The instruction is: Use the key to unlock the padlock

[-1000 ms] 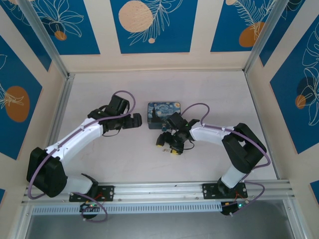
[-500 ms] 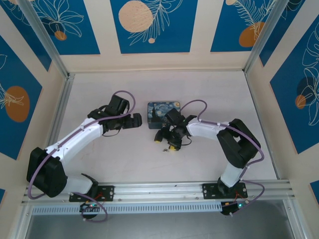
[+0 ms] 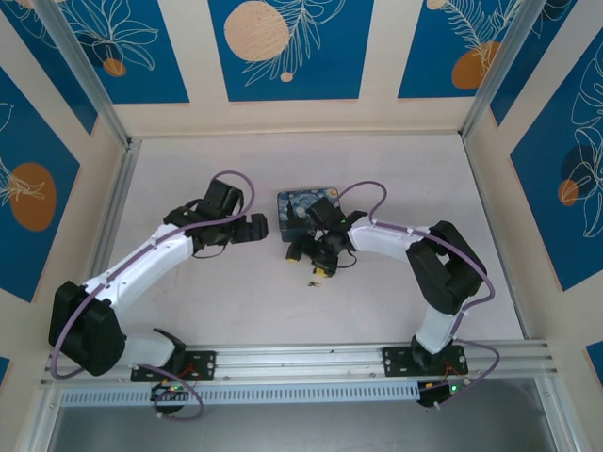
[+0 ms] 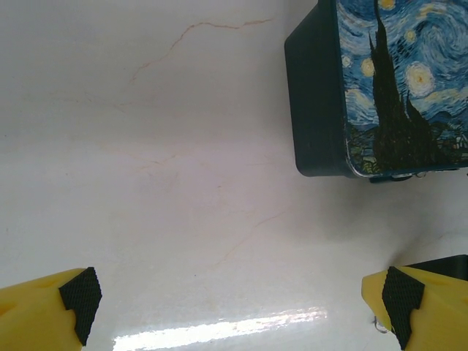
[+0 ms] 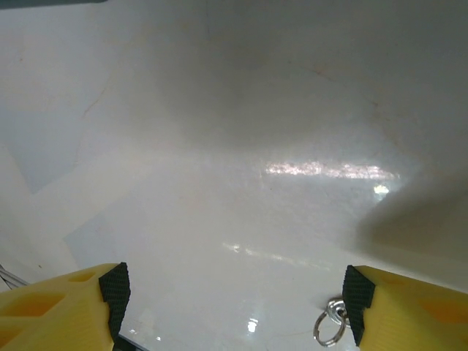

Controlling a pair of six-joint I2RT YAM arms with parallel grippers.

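Right gripper (image 3: 308, 263): jaws apart, nothing between them. Yellow fingers with black pads (image 5: 115, 289) point down at the bare worktop (image 3: 236, 301), about mid-table. The fingertips sit just on the near side of the painted box (image 3: 301, 205). In the right wrist view a small metal ring (image 5: 329, 322) lies flat on the surface just beside one pad, not gripped. From above, a tiny dark speck, taken to be the key (image 3: 312, 281), lies on the worktop just nearward of this gripper. It is apart from the box and too small to make out its shape. Left gripper (image 3: 258, 229): jaws spread wide and empty, held above the worktop and pointing mostly down beside the box's left side, near it but not touching. The left wrist view has the box up in its right corner: dark blue walls, swirled night-sky lid, closed. Small metal bits (image 4: 398, 176) glint at the lid's lower rim, and whether they are the padlock cannot be told. The box sits at the middle of the worktop, slightly toward the far edge, between the two arms. Both arm bases are bolted to a rail (image 3: 301, 358) along the near edge. Blue wall panels (image 3: 283, 47) with pale leaf drawings stand around the other three edges.
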